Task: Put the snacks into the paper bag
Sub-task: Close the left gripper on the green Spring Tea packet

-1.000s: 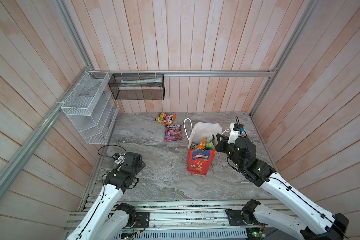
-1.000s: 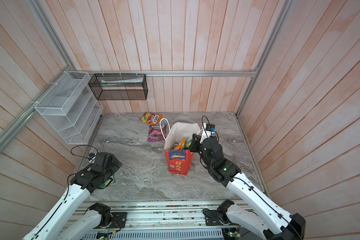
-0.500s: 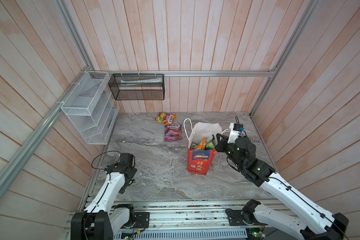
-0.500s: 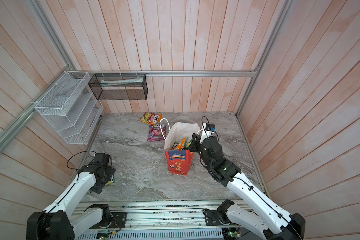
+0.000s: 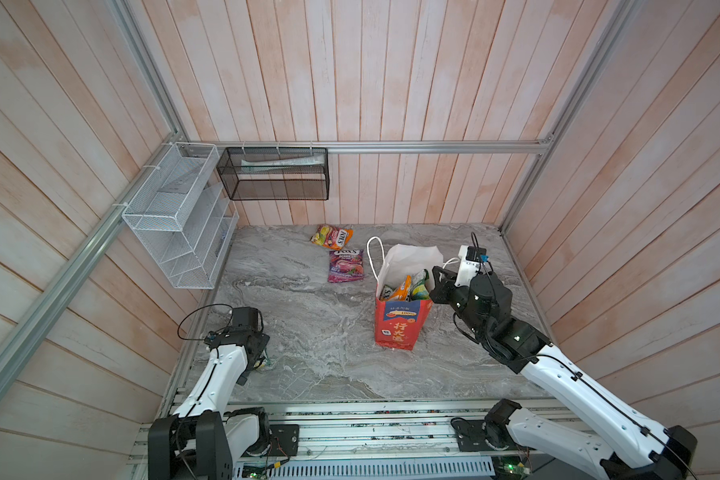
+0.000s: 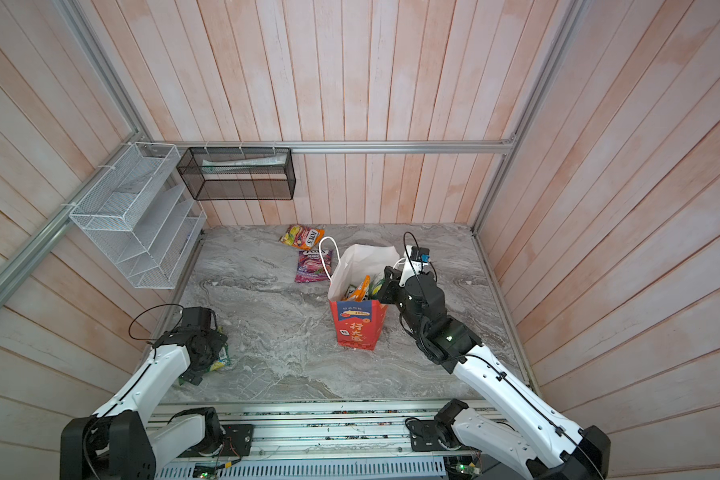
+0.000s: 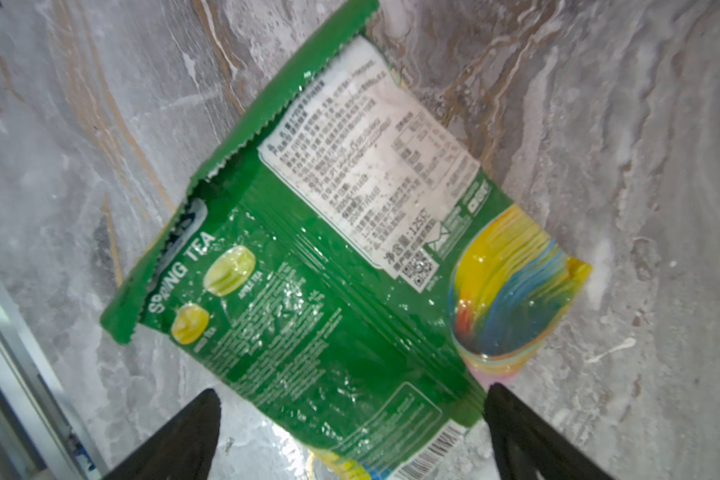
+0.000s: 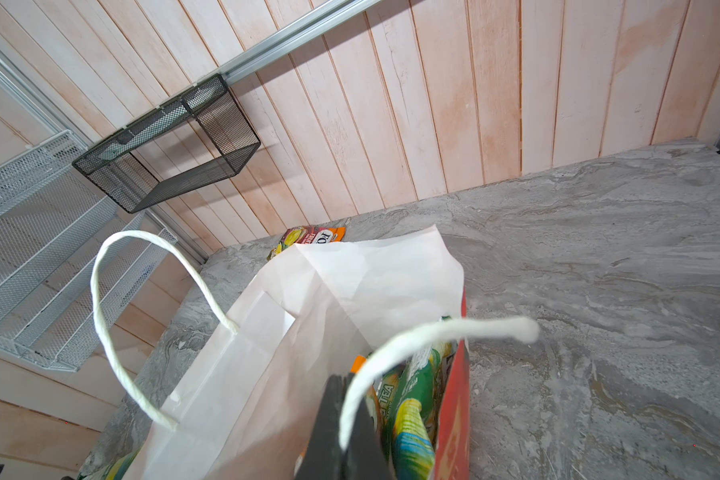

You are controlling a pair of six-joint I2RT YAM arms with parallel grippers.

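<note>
Since a second ago the left arm has drawn back and dropped to the near left corner of the grey marble-look tabletop (image 5: 308, 332). Its black left claw (image 7: 352, 392) hangs spread wide, released, over a glossy green plastic candy packet (image 7: 329, 291) that lies flat, printed back up, one end between the fingertips. Likely light, thin and slippery, the crinkled film should buckle rather than resist. The flat zigzag-cut sealed edge looks the surest place to pinch, since the body is lumpy. Well apart, mid-tabletop, stands the tall red paper gift bag (image 5: 398, 328), white inside, with orange and green packets (image 5: 404, 289) poking up. The right claw (image 8: 341, 378) is clenched at the bag's near rim beside a white cord handle (image 8: 495, 324); whether it nips paper or cord cannot be told. Behind the bag lie a purple packet (image 5: 346, 266) and an orange packet (image 5: 332, 237). A white wire mesh basket (image 5: 175, 216) and a black wire mesh basket (image 5: 273, 174) hang on pale wooden plank walls
</note>
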